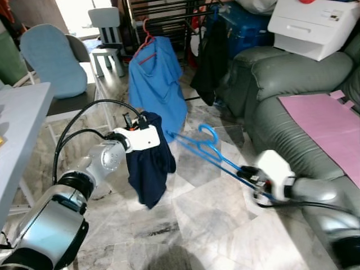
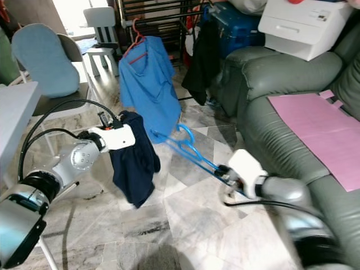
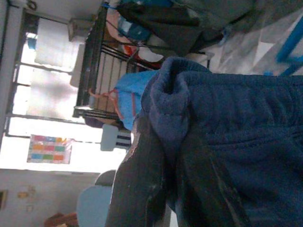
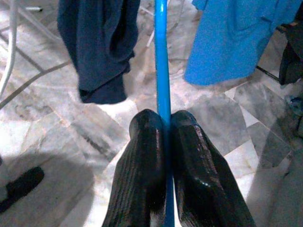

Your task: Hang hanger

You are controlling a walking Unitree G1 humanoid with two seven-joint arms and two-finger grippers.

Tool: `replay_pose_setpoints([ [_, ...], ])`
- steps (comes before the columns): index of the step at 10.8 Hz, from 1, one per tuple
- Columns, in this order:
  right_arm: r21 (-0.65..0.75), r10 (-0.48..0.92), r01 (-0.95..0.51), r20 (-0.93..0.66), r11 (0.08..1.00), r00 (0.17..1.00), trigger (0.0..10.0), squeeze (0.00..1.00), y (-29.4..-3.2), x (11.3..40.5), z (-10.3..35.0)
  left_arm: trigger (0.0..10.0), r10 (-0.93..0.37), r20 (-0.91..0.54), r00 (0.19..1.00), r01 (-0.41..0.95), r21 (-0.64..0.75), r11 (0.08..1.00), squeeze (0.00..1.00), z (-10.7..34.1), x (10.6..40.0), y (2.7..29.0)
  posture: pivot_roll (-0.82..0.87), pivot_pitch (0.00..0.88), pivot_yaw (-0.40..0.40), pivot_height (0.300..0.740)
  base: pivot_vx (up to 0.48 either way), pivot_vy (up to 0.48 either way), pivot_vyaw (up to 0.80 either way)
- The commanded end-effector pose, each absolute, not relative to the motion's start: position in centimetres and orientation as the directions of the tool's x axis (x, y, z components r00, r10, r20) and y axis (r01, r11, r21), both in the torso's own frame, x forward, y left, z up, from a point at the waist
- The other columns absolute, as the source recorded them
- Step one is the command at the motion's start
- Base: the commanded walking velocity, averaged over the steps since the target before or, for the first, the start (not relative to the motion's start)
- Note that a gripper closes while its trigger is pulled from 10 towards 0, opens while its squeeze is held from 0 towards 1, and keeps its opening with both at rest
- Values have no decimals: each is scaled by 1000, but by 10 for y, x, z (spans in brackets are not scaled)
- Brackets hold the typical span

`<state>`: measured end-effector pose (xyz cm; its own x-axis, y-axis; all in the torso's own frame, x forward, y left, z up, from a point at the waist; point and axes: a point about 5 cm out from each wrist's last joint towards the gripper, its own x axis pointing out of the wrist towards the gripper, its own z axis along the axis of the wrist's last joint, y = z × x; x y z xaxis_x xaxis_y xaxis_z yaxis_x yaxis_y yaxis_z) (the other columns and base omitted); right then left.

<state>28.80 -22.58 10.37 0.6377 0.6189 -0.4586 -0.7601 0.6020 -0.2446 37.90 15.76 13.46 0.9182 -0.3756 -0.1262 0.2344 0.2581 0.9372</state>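
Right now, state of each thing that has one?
Left claw: shut on navy garment, which hangs off the floor.
Right claw: shut on blue hanger, bare, hook pointing away.
Blue shirt: hung on red hanger at the rack.

2 silver arms point(image 1: 101, 160), white wrist housings point(image 1: 143, 136), black cables point(image 1: 73, 126), black fingers point(image 4: 142, 165).
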Motion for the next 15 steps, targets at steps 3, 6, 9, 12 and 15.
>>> replay_pose_setpoints([
  [3, -211, 646, -815, -516, 540, 562, 10000, 0, -245, 273, 119, 10000, -369, -115, 922, 209, 952, 223, 0, 141, 382, 162, -135, 0, 109, 740, 0, 0, 0],
  [6, -169, 660, -844, -553, 508, 508, 10000, 0, -245, 266, 120, 10000, -374, -118, 920, 220, 946, 240, 0, 138, 381, 160, -134, 0, 106, 740, 0, 0, 0],
  [9, -165, 659, -842, -553, 513, 510, 10000, 0, -239, 267, 114, 10000, -421, -72, 904, 217, 926, 308, 0, 142, 379, 153, -133, 0, 107, 740, 0, 0, 0],
  [12, -149, 648, -794, -499, 590, 575, 10000, 0, -223, 282, 98, 10000, -572, 84, 816, 231, 860, 455, 0, 158, 372, 122, -125, 0, 97, 740, 0, 0, 0],
  [15, -182, 568, -694, -450, 697, 689, 10000, 0, -221, 301, 94, 10000, -601, 62, 797, 282, 842, 461, 0, 140, 360, 117, -115, 0, 88, 740, 0, 0, 0],
])
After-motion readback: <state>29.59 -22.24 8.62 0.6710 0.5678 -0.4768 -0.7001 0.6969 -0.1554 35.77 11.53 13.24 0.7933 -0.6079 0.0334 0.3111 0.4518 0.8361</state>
